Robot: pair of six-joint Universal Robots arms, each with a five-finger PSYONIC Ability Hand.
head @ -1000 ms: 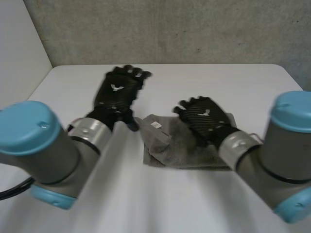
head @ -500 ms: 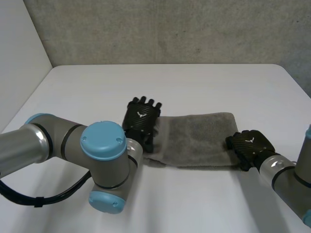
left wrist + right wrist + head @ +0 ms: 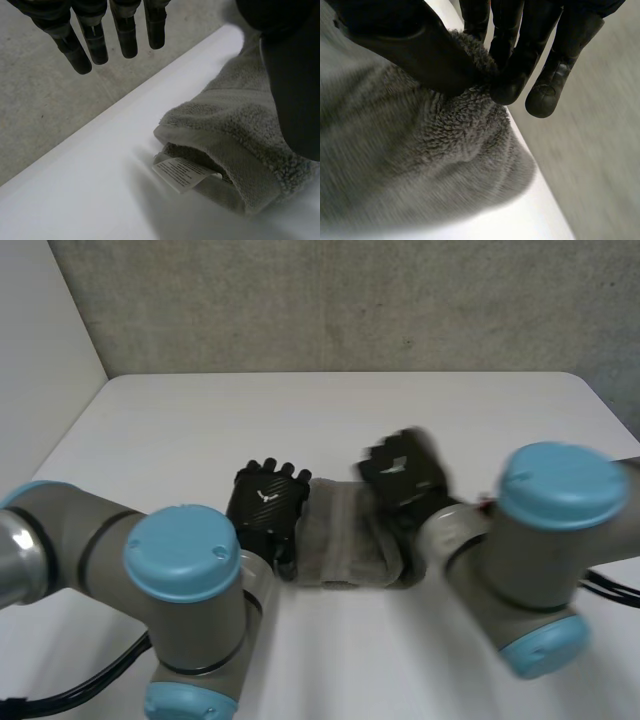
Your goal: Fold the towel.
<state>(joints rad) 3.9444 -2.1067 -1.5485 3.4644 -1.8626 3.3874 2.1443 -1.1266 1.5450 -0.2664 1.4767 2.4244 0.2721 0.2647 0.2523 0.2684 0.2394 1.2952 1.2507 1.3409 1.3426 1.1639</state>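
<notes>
A grey towel (image 3: 335, 540) lies bunched into a short folded heap in the middle of the white table (image 3: 320, 420). My left hand (image 3: 268, 502) hovers at the towel's left end, fingers (image 3: 125, 30) straight and holding nothing. In the left wrist view the towel (image 3: 240, 135) shows a folded edge with a white label (image 3: 185, 172) sticking out beneath it. My right hand (image 3: 405, 475) is over the towel's right part. In the right wrist view its thumb (image 3: 410, 45) and fingers pinch an edge of the towel (image 3: 420, 150) and lift it.
A grey wall (image 3: 350, 300) runs behind the table and a white wall stands at the left. The table's far edge (image 3: 125, 105) shows beyond my left hand's fingertips, with the grey wall past it. Both arms crowd the near side of the table.
My right hand closed on the towel's right end and carried it left over the towel, which is now much shorter. My left hand shifted slightly left and stayed open.
</notes>
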